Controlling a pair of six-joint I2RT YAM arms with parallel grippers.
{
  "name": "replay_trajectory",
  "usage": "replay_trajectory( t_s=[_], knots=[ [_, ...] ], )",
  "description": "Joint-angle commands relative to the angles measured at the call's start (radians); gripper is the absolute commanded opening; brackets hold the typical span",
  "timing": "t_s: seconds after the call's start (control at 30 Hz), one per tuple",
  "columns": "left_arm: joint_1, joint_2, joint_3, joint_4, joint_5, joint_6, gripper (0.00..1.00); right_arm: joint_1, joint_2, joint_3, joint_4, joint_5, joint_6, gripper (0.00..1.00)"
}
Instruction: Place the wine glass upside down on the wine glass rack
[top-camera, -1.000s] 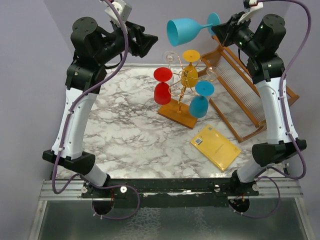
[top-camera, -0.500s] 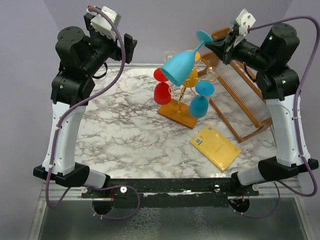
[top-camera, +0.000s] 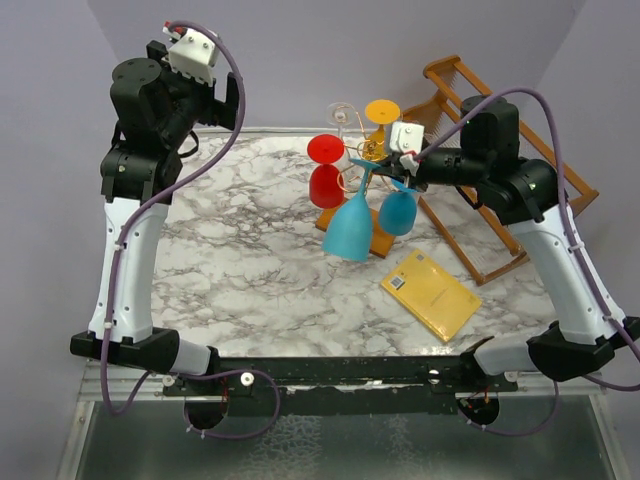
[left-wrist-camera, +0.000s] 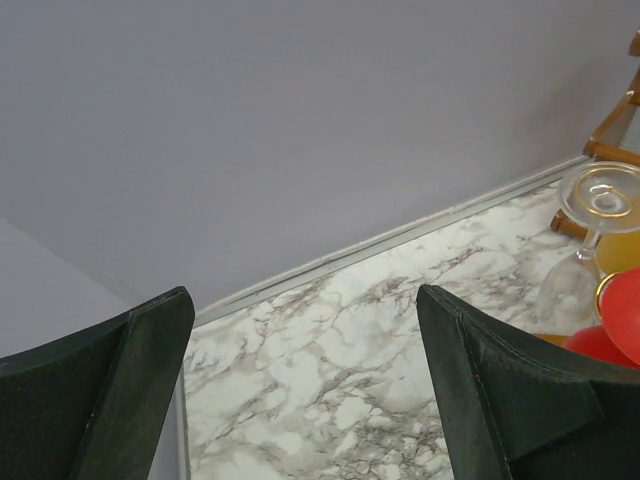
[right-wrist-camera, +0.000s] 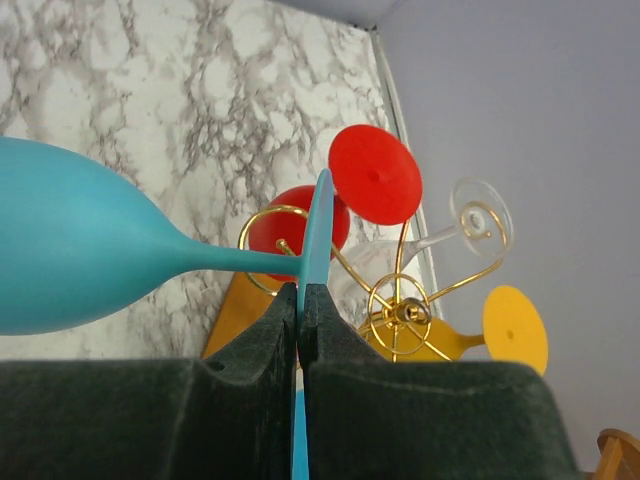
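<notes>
The wine glass (top-camera: 352, 222) is held bowl-down by the right gripper (top-camera: 397, 175), whose fingers are pinched on the round foot (right-wrist-camera: 316, 238); in the right wrist view the foot is seen edge-on between the closed pads. The glass hangs at the near side of the wine glass rack (top-camera: 368, 172), its bowl low over the rack's wooden base (top-camera: 372, 241), its stem near a gold spiral arm (right-wrist-camera: 262, 230).

The hanging step is judged to be in hand: the glass is already inverted and brought up to the rack, but whether the stem is seated in a spiral cannot be told.

Other slots on the rack are taken: a red glass (top-camera: 325, 172) at its left, a yellow glass (top-camera: 381, 125) at its far side, a clear glass (top-camera: 342, 113) beside that, another blue glass (top-camera: 398, 210) at its right.

Next, the stem probably needs to be slid sideways into the free spiral until the foot rests on the wire, then the pinch released. Bumping the red glass is the risk.

The left gripper (left-wrist-camera: 300, 390) is held wide apart, empty, well left of the rack.
</notes>
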Motion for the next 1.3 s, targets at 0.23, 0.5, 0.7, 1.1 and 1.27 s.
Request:
replay_trajectory(
  t_s=[0.23,0.5,0.7,1.1,1.27],
  knots=[
    [0.065,-0.012,-0.002,0.025,0.015,-0.017,0.97,0.074,-0.049,-0.079,-0.063,0.284,-0.251,0.01],
    [0.074,-0.001,-0.002,0.030,0.036,-0.030,0.97,0.112,-0.025,-0.105,-0.013,0.440,-0.300,0.01],
    [0.075,0.009,0.007,0.032,0.045,-0.039,0.97,0.147,-0.004,-0.120,0.025,0.512,-0.315,0.01],
    [0.077,0.007,0.014,0.037,0.057,-0.042,0.97,0.205,0.036,-0.158,0.159,0.640,-0.351,0.01],
    [0.077,-0.007,0.010,0.040,0.058,-0.041,0.97,0.214,0.038,-0.158,0.185,0.623,-0.343,0.01]
  ],
)
